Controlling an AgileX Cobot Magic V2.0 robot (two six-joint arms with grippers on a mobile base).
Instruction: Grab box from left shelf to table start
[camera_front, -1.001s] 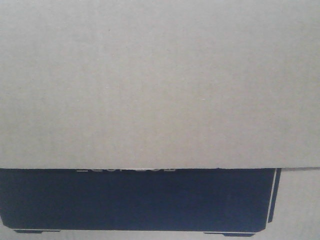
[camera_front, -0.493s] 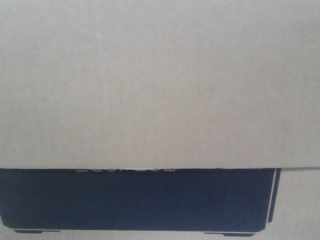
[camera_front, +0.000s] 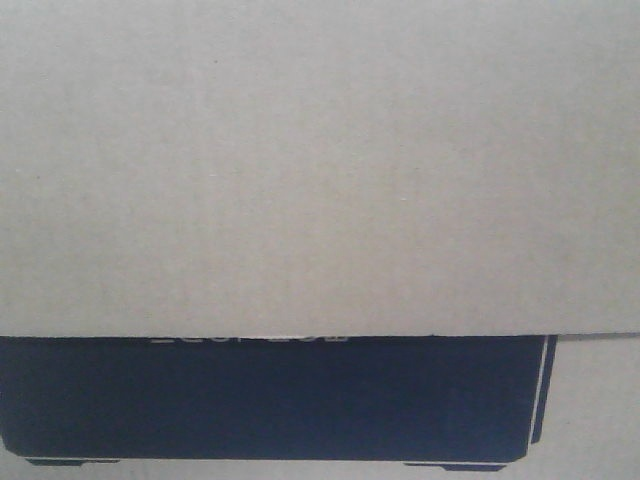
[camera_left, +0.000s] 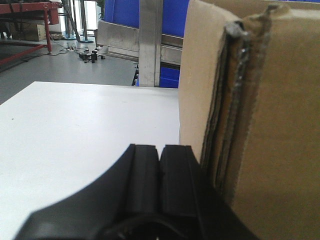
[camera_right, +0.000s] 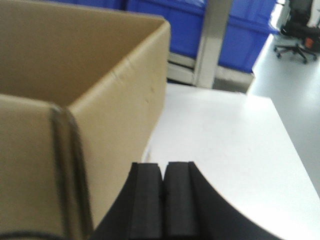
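We see our left gripper (camera_left: 160, 155) with its two black rubber pads pressed flat together, nothing between them, its right pad just beside the raw corrugated edge of the large tan cardboard box (camera_left: 260, 130). Whether the pad touches the cardboard we cannot tell. Our right gripper (camera_right: 162, 182) is likewise closed on nothing, its black pads meeting along a thin seam, just beside the box's (camera_right: 100, 100) corner and side wall.

The box stands on the white table top (camera_left: 80, 135), which spreads out to the left of it in the left wrist view and to the right of it (camera_right: 225, 135) in the right wrist view. In the front-facing view the box fills the whole frame: a plain tan flap (camera_front: 320, 170) above, and below it the black printed panel (camera_front: 270, 400) with a thin white outline and white lettering cut off by the flap's edge.

Beyond the table rises the brushed silver metal rack (camera_left: 150, 42), with blue plastic bins (camera_right: 240, 30) behind its upright.
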